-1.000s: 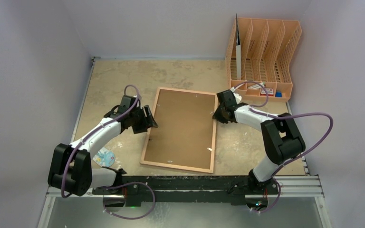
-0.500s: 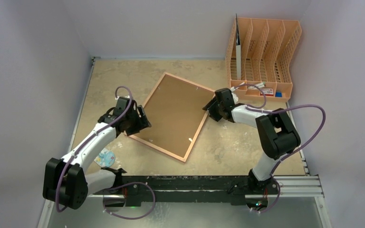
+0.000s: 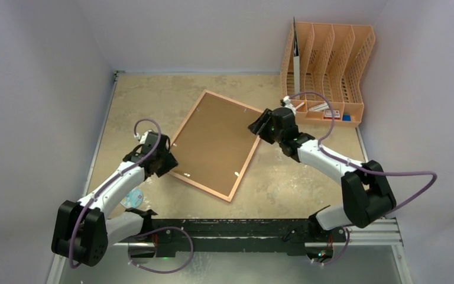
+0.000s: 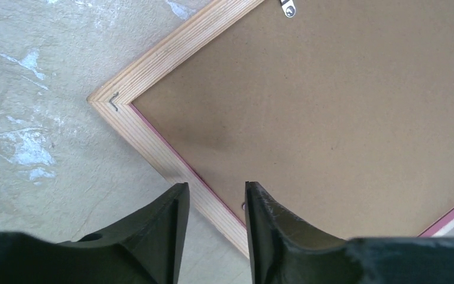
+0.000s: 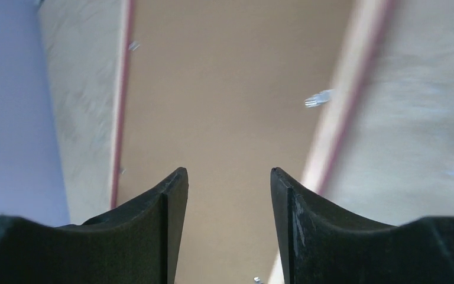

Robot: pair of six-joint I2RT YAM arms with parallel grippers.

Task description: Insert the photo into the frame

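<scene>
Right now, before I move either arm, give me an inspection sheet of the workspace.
Surface: tan table, pale scuffs.
Job's things: frame lies back side up, askew, brown backing in it; photo not seen.
Clutter: orange file rack far right; small round disc near left.
Grippers: left gripper open above the frame's edge near its left corner; right gripper open over its right edge.
Cables: purple cable loops on both arms, none on the frame.
Surroundings: plain walls; nothing else seen.

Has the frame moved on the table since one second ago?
Yes. The frame has turned clockwise: its sides, once nearly square with the orange rack, now lie slanted, and its near right corner has shifted left.
</scene>
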